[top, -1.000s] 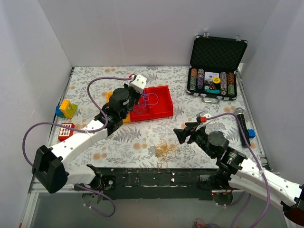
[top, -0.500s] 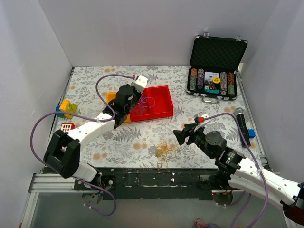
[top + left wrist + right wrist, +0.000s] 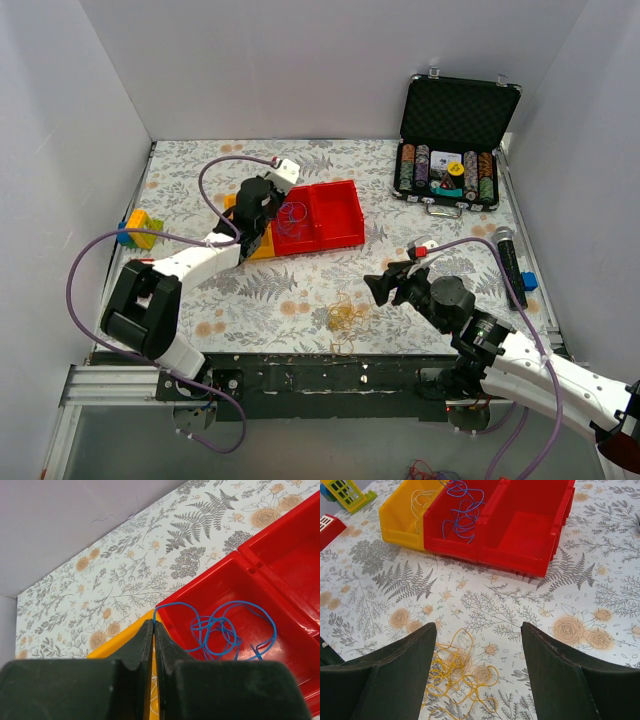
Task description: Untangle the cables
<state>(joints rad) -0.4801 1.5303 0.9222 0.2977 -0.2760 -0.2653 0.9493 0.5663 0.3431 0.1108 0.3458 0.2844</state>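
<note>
- left arm [image 3: 190, 262]: white link shells, black round joint housings, one large black block at the shoulder end.
- right arm [image 3: 545, 378]: built the same, white shells between black cylindrical joints.
- purple cable [image 3: 200, 190] is run along the left arm in wide loops; a second purple cable [image 3: 465, 242] is routed along the right arm.
- left gripper [image 3: 154, 627]: matte black moulded fingers, tapered to thin tips.
- right gripper [image 3: 478, 626]: broad black wedge-shaped fingers [image 3: 395, 680], slightly grainy finish.
- white camera block [image 3: 288, 172] is mounted at the left wrist.
- small red-and-white part [image 3: 425, 248] is seen at the right wrist.
- black base plate [image 3: 330, 372] is dotted with small bright screws.
</note>
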